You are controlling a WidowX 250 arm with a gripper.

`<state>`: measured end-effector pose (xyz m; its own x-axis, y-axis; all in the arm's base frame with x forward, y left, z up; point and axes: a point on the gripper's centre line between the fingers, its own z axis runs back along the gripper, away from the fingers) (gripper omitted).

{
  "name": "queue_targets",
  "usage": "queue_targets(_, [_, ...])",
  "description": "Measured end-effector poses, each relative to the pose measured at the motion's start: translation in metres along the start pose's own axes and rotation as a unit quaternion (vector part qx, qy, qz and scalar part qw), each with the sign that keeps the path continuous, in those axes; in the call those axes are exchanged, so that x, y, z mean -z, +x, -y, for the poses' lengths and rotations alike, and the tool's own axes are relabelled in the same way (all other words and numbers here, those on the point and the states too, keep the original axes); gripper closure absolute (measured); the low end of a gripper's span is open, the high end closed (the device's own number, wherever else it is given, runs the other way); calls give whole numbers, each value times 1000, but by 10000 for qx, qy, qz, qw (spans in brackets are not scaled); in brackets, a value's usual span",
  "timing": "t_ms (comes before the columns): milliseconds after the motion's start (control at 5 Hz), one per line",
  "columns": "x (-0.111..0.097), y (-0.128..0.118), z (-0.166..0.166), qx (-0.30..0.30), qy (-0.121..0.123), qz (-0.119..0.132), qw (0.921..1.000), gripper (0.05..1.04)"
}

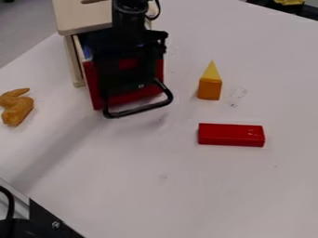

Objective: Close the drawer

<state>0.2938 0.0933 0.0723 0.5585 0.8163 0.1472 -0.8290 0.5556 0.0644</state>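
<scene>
Drawer [94, 88] open at 11 o'clock, closing push in hand.
Gripper [126, 76] at its front; can't tell how open or if it holds anything. Next: likely a straight shove toward 11–12, into the cabinet [90, 17]. Pale wood-look shell, flat red front, smooth black loop handle [140, 110]. Glossy red bar [231, 135] at 3–4, yellow spike [212, 71] on orange block [209, 89] at 1–2.

Blk arm [129, 15] in via top edge, L of view ctr; pincer [127, 62] hangs down, approx. vert.
</scene>
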Motion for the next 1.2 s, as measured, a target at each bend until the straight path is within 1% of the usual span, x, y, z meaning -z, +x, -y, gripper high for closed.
queue_targets(200, [-6,26,-8,-336,-70,145,9993,93])
queue_targets(800, [0,51,-11,-434,-39,125,9990,92])
queue_targets(1200, [-2,61,-8,-382,-127,261,9988,92])
